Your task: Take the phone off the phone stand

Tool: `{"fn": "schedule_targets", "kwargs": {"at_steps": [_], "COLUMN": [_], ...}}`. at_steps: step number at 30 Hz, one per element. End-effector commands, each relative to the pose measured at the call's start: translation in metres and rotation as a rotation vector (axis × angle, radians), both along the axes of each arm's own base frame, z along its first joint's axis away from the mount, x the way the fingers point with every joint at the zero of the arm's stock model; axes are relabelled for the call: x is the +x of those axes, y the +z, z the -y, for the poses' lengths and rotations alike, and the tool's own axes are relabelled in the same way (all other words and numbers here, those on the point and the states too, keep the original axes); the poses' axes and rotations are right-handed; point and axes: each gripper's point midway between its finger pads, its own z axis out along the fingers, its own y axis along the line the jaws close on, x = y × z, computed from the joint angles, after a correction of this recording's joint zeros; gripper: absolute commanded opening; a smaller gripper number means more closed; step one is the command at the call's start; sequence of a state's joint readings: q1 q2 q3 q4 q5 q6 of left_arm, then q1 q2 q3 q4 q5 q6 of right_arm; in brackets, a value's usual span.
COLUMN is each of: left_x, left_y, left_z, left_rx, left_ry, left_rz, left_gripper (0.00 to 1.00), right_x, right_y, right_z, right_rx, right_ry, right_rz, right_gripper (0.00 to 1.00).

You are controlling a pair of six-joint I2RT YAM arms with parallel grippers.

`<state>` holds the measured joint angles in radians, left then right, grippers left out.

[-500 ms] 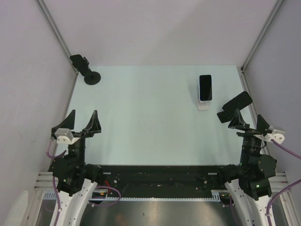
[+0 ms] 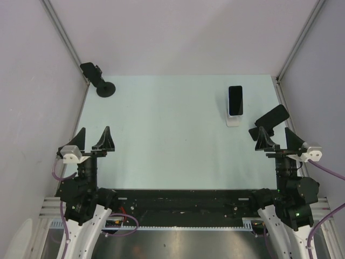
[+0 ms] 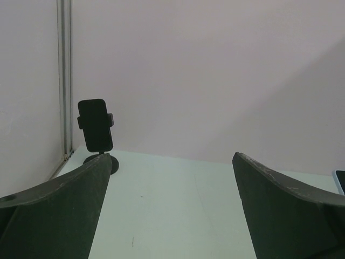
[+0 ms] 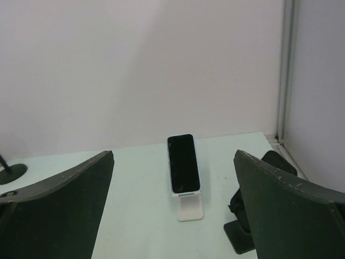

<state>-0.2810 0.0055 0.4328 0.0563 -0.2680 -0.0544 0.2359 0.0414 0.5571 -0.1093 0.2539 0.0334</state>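
Observation:
A phone (image 2: 235, 100) with a dark screen and a light case leans on a small white stand (image 2: 233, 121) at the back right of the table. In the right wrist view the phone (image 4: 183, 163) and the white stand (image 4: 190, 206) lie straight ahead between my fingers. My right gripper (image 2: 275, 132) is open and empty, well short of the phone; it is also open in its wrist view (image 4: 173, 156). My left gripper (image 2: 94, 132) is open and empty at the near left, and its wrist view (image 3: 171, 162) shows bare table between the jaws.
A black stand (image 2: 271, 120) with a dark slab on it sits just right of the white stand, close to my right gripper. A black clamp mount (image 2: 97, 75) on a round base stands in the back left corner (image 3: 95, 125). Walls enclose three sides.
My right gripper has shifted a little left and levelled out. My left gripper has turned slightly and settled a bit lower. The phone has not moved.

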Motion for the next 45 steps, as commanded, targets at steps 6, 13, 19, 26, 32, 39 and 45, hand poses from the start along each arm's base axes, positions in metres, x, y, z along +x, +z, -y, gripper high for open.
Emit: {"fn": "schedule_targets", "kwargs": {"at_steps": [6, 13, 19, 26, 32, 39, 45], "left_x": [-0.013, -0.019, -0.027, -0.032, -0.033, -0.033, -0.034], "left_y": [-0.009, -0.014, -0.012, -0.010, -0.010, -0.010, -0.009], "left_z": [0.008, 0.015, 0.013, 0.013, 0.015, 0.015, 0.016], "left_rx": [-0.075, -0.084, -0.072, -0.058, -0.058, -0.053, -0.051], "left_ry": [-0.084, -0.134, -0.138, -0.144, -0.155, -0.160, -0.165], "left_rz": [-0.095, -0.081, -0.055, -0.044, -0.048, -0.048, -0.044], "left_gripper": [1.00, 1.00, 1.00, 1.00, 1.00, 1.00, 1.00], "right_x": [0.022, 0.060, 0.080, 0.109, 0.127, 0.162, 0.178], "right_y": [0.007, -0.033, -0.063, -0.082, -0.099, -0.097, -0.107], "right_z": [-0.041, -0.026, 0.022, 0.068, 0.108, 0.121, 0.132], "right_rx": [-0.021, 0.066, 0.120, 0.210, 0.290, 0.270, 0.275], "right_ry": [0.192, 0.040, -0.301, -0.588, -0.800, -0.884, -0.981], "right_rz": [-0.205, -0.489, -0.640, -0.712, -0.697, -0.641, -0.642], "right_gripper": [1.00, 1.00, 1.00, 1.00, 1.00, 1.00, 1.00]}}
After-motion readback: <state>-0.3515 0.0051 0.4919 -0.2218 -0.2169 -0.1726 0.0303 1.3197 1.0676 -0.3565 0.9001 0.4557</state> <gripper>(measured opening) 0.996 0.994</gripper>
